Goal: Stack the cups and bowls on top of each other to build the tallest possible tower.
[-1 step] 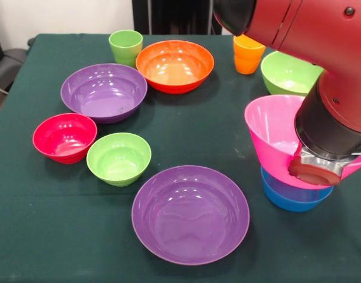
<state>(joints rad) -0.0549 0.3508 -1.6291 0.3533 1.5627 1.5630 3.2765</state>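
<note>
On the right side of the dark green table (186, 138), a big pink bowl (273, 127) is held tilted in the air above a small blue bowl (292, 197). The robot's red and black arm (322, 71) comes down over the pink bowl's right edge, and its gripper is holding the rim.

All the pieces look like glossy, stiff, lightweight plastic. My judgement is that they would be slippery under a pinch and would slide easily on each other, so the thin rim is the sensible place to take hold of a bowl. The cups could be pinched across the rim or wall.

Counting bowls, eight show: one pink, one blue, two purple (a shallow one (190, 213) near the front, a deeper one (104, 92) at mid-left), one orange bowl (175, 65) at the back, one large lime green bowl (289, 73) at back right partly behind the arm, one small lime green bowl (118, 158), and one red bowl (65, 137) just beside it.

Two cups stand upright at the back: a light green cup (125, 47) next to the orange bowl and an orange cup (247, 56) near the arm.
</note>
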